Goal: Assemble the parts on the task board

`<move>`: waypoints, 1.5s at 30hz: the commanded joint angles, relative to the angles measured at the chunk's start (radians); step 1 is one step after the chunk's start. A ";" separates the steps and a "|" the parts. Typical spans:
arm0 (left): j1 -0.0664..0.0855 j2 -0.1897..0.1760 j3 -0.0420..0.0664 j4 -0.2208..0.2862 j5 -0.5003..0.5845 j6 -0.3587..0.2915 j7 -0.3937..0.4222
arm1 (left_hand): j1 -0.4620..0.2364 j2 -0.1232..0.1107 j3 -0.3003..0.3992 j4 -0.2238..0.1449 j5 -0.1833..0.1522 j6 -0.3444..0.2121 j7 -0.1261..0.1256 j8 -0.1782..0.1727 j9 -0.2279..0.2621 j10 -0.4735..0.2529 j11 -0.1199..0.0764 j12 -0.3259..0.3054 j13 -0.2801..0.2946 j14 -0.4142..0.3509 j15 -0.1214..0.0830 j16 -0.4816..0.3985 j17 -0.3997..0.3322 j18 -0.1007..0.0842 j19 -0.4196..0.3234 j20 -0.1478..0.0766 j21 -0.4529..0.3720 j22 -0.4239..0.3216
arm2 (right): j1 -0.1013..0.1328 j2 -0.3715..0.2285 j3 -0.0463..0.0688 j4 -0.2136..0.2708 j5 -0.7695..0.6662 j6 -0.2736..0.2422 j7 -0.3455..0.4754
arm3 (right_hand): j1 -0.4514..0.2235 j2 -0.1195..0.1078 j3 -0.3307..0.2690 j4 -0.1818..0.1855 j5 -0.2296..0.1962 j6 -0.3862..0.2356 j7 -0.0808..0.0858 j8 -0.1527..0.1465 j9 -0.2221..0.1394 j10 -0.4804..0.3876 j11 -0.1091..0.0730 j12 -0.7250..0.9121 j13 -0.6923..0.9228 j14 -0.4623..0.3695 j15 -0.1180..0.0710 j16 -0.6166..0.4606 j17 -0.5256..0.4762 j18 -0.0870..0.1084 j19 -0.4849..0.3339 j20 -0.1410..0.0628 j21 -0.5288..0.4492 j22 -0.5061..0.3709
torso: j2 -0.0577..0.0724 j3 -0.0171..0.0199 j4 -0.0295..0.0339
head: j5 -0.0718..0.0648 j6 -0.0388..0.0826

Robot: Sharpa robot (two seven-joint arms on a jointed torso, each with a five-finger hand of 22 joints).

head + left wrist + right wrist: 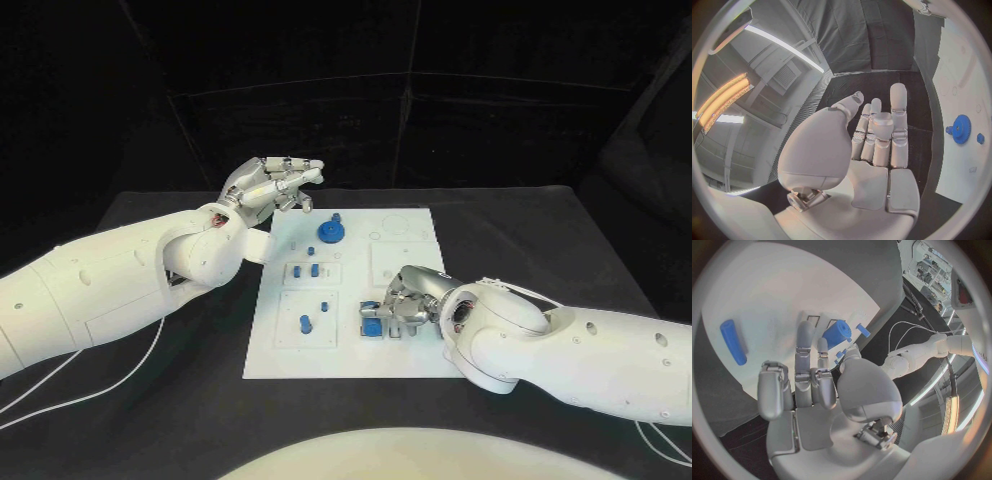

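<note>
Progress looks partial, judged from how the parts lie on the task board (411, 345). At the board's ten o'clock corner the left hand (271, 184) hangs over the table (159, 215) just off the board's edge, fingers (899, 107) partly curled, holding nothing. Near twelve o'clock a blue gear (332, 232) stands on the board, apparently seated, with a small blue stud (980, 138) just beside it. Toward nine o'clock a few short blue pegs (304, 269) stand in a recessed panel, and below them one long blue pin (304, 323) stands upright. Around six o'clock the right hand (408, 300) rests its fingers (805, 337) on a blue cylinder part (372, 322); they touch it, but whether they actually clamp it I cannot tell. The three o'clock side of the board carries outlined slots with nothing blue in them, so fitting seems left to do. The right hand hides what lies under its palm.
</note>
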 commanded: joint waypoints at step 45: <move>0.001 -0.008 -0.001 0.003 0.003 0.017 -0.002 | 0.000 0.008 -0.008 0.003 -0.003 -0.009 0.001 0.007 0.001 -0.009 0.003 0.009 0.002 0.001 0.008 0.006 0.000 0.006 0.008 0.003 -0.008 -0.003 | 0.001 -0.013 0.001 0.014 -0.004 0.055 0.038 | 0.239 -0.006 0.042 -0.168 0.066 -0.001 -0.010 0.034 0.062 0.106 -0.015 0.003 0.263 0.018 -0.012 -0.006 0.002 -0.014 0.040 -0.009 -0.001 0.081 | 0.001 -0.0021 0.0013 | 0.000 -0.005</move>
